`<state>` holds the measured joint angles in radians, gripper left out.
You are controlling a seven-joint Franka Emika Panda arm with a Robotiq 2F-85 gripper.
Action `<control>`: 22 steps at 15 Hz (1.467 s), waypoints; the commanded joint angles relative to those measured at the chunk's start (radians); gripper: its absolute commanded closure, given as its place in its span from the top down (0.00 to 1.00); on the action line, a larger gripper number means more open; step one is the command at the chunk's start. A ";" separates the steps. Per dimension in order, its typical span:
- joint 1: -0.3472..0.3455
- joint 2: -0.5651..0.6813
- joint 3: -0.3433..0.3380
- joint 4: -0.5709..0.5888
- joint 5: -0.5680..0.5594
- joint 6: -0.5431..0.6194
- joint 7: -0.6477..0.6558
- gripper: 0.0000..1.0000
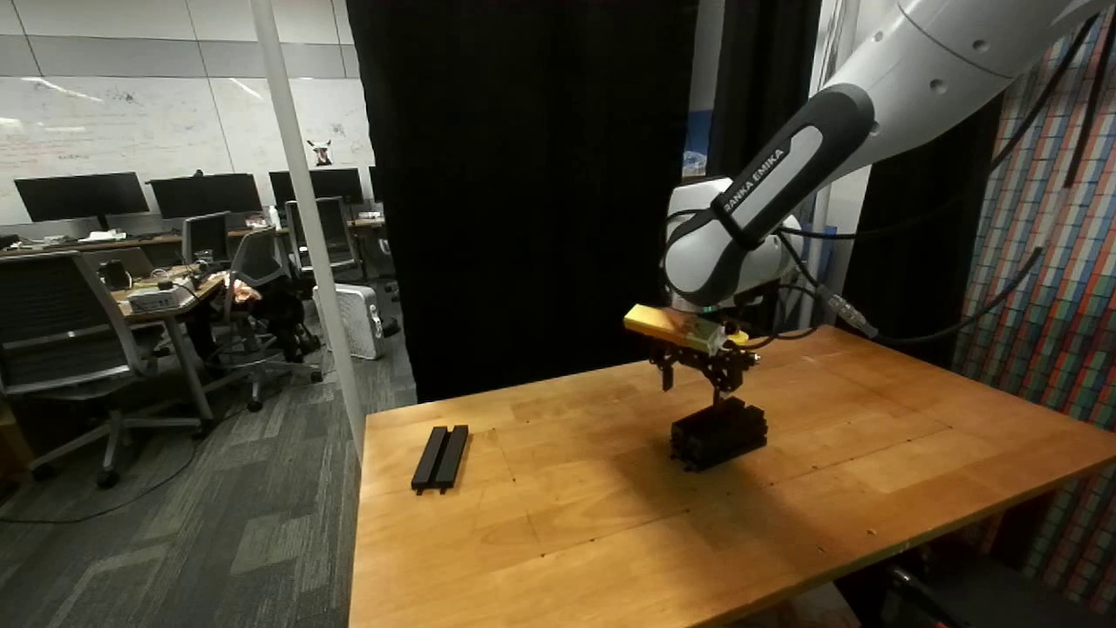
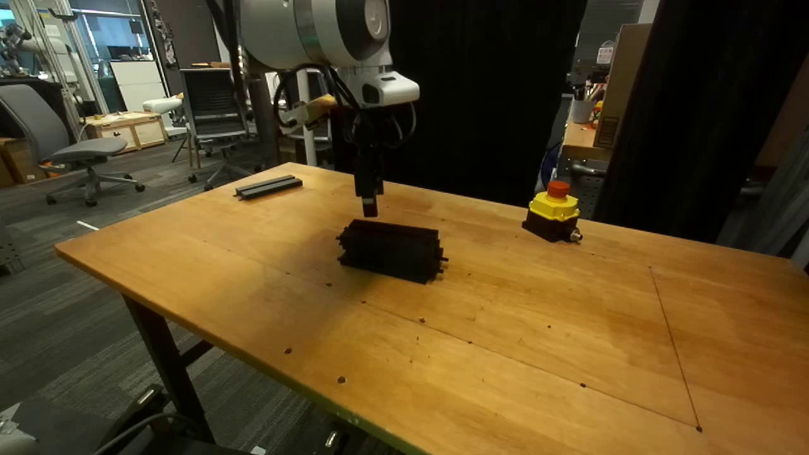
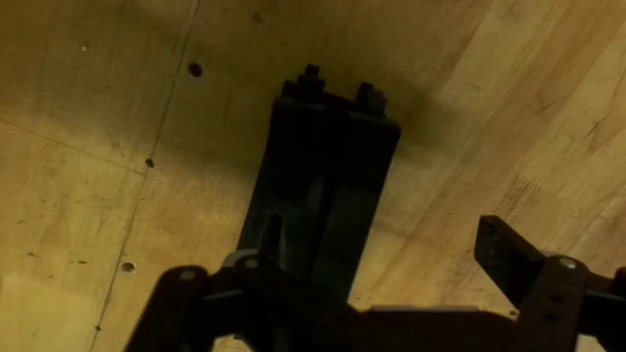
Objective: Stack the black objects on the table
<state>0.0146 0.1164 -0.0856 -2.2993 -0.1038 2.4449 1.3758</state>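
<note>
Several black objects (image 1: 719, 434) form a compact stack on the table (image 1: 558, 515); the stack also shows in the other views (image 2: 392, 249) (image 3: 362, 195). A separate flat black object (image 1: 452, 458) with a lengthwise seam, perhaps two bars side by side, lies toward the far left end of the table in an exterior view. My gripper (image 1: 693, 390) hangs over the stack with its jaws wide apart and nothing between them. In the wrist view one finger (image 3: 271, 239) overlaps the stack, while the opposite finger (image 3: 503, 259) is over bare wood. Whether a fingertip touches the stack I cannot tell.
A yellow-and-red button box (image 2: 553, 208) stands on the table beyond the stack in an exterior view. Black curtains (image 1: 532, 192) hang behind the table. Office chairs (image 1: 78, 323) and desks with monitors are off to the side.
</note>
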 commanded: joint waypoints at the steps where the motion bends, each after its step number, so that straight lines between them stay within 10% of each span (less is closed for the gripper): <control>1: 0.028 0.029 0.045 0.143 -0.034 -0.130 -0.106 1.00; 22: 0.147 0.664 0.142 1.015 0.081 -0.404 -1.014 1.00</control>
<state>0.1521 0.7046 0.0482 -1.4338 -0.0581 2.1148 0.4519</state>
